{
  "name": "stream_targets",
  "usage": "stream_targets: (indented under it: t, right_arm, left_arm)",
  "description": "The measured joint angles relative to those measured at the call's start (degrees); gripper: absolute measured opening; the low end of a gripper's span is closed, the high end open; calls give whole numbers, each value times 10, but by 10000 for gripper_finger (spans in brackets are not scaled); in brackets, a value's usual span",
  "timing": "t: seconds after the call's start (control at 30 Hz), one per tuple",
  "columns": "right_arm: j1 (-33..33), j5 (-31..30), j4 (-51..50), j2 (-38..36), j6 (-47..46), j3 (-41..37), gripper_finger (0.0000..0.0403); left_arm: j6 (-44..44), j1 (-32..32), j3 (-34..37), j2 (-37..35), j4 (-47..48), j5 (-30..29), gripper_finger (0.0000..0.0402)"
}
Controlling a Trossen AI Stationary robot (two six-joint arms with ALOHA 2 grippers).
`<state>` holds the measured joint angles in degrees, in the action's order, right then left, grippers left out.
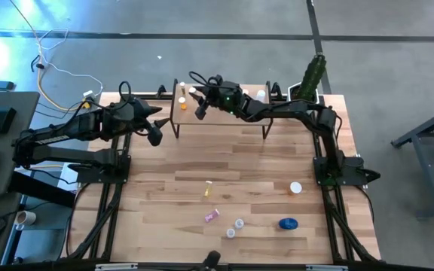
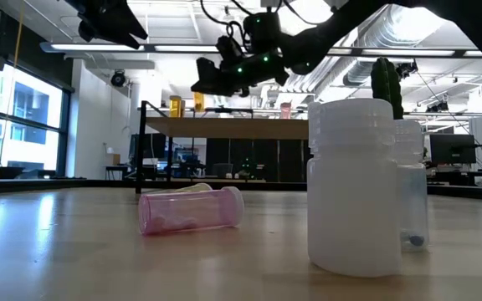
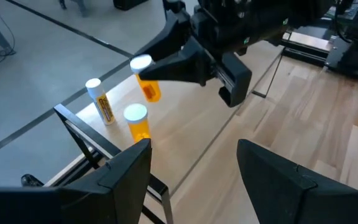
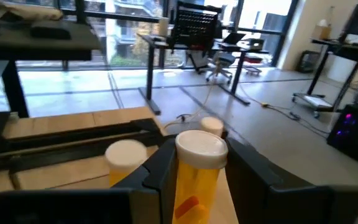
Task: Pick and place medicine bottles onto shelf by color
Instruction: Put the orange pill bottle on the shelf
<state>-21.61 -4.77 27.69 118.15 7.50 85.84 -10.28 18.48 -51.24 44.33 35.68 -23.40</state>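
My right gripper (image 3: 166, 68) reaches over the left end of the shelf (image 1: 224, 113), shut on an orange bottle with a white cap (image 4: 197, 168). Below it, a yellowish bottle (image 3: 101, 99) and an orange bottle (image 3: 135, 121) stand upright on the shelf board. A pink bottle (image 2: 285, 109) stands near the shelf's right end. Loose on the table are a pink bottle (image 2: 192, 209) lying on its side, clear bottles (image 2: 354, 192), a yellowish bottle (image 1: 209, 188) and a blue jar (image 1: 288, 223). My left gripper (image 1: 159, 126) hangs open just left of the shelf, holding nothing. My right gripper pinches the orange bottle's body just below the white cap (image 4: 194, 180) between its two fingers. The fingers lie about level and come from the table's right side. The bottle stands nearly upright, cap up, clear above the shelf board.
A potted cactus (image 1: 313, 75) stands at the table's far right corner behind the right arm. A white-capped bottle (image 1: 296, 188) stands near the right arm's base. The shelf's black legs (image 1: 175, 124) stand on the far part of the table.
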Motion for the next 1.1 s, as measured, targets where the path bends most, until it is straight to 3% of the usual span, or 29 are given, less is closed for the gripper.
stream_targets:
  t: [0.27, 1.1]
  right_arm:
    - [-7, 27, -26, 11, 5, 0, 103]
    - [-5, 11, -63, 10, 2, 1, 103]
  left_arm:
    - [0, 0, 0, 0, 0, 0, 227]
    - [0, 0, 0, 0, 0, 0, 227]
